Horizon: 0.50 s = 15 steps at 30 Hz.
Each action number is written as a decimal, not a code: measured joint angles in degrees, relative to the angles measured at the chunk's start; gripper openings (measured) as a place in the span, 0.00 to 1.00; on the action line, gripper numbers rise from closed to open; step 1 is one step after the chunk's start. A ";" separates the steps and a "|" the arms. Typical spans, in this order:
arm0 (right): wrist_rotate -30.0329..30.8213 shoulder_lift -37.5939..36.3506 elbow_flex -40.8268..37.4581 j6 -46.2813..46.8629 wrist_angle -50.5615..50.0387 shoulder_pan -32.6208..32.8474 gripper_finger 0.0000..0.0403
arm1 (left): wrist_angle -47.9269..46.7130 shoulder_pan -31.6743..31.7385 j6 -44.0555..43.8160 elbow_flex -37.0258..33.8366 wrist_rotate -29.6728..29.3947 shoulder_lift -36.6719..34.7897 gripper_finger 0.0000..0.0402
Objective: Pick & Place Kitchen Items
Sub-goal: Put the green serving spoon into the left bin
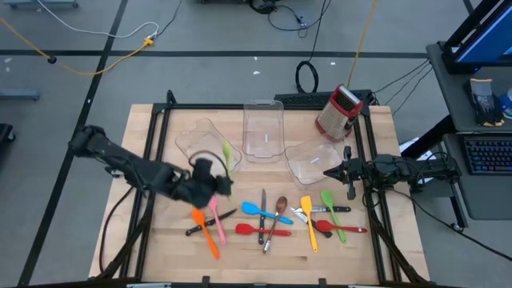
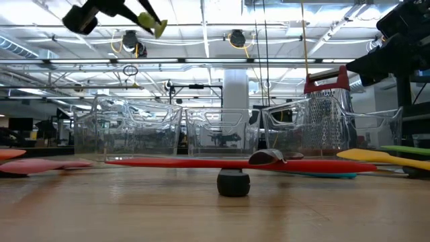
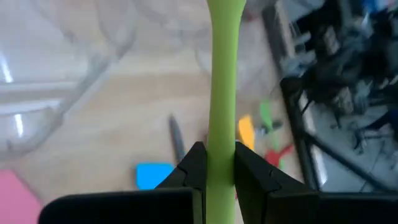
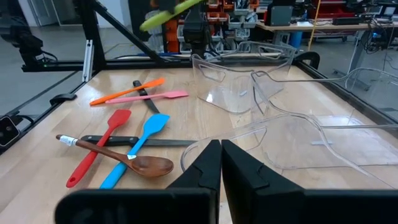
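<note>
Above the near-left part of the wooden table (image 1: 144,152), the left gripper (image 3: 219,163) carries a lime-green silicone spatula (image 3: 222,93), its jaws pinching the slim handle while the blade juts out beyond them toward the clear plastic bin on the left (image 1: 200,144). The high view puts the utensil's tip over that bin's near rim; the low view shows the tool held well above the table. The step in hand appears to be the drop into a bin, and doing it well means bringing the whole blade past the rim before the jaws part, low enough that the springy spatula does not bounce back out. Just below the carrying arm, still on the wood, lie an orange spatula (image 1: 205,232), a pink spatula (image 1: 216,220) and a black-handled knife (image 1: 210,222), then a blue spatula (image 1: 258,210), a red spatula (image 1: 254,230), a brown wooden spoon (image 1: 280,210), a yellow spatula (image 1: 307,216) and a green spatula (image 1: 331,210). Farther back stand a middle clear bin (image 1: 264,128) and a right-hand one (image 1: 314,160), beside a red-topped metal box grater (image 1: 339,110). The right gripper (image 4: 221,163) waits at the table's right edge, jaws pressed together on nothing.
</note>
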 joint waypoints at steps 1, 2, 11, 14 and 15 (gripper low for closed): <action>0.00 0.00 0.00 0.00 0.00 0.00 0.02 | -0.97 1.20 0.12 0.10 0.18 -1.13 0.10; 0.00 0.00 0.00 0.00 0.00 0.00 0.02 | -2.92 2.43 0.12 0.10 0.50 -2.42 0.10; 0.00 0.01 0.00 -0.13 -0.02 0.00 0.02 | -15.97 15.03 -5.33 0.05 8.24 -7.09 0.10; 0.00 0.02 0.01 -0.35 -0.07 -0.01 0.02 | -17.11 19.31 -5.29 -0.02 9.96 -6.68 0.10; 0.00 0.02 0.00 -0.73 -0.07 -0.01 0.02 | -17.14 20.63 -4.95 0.05 10.51 -6.41 0.10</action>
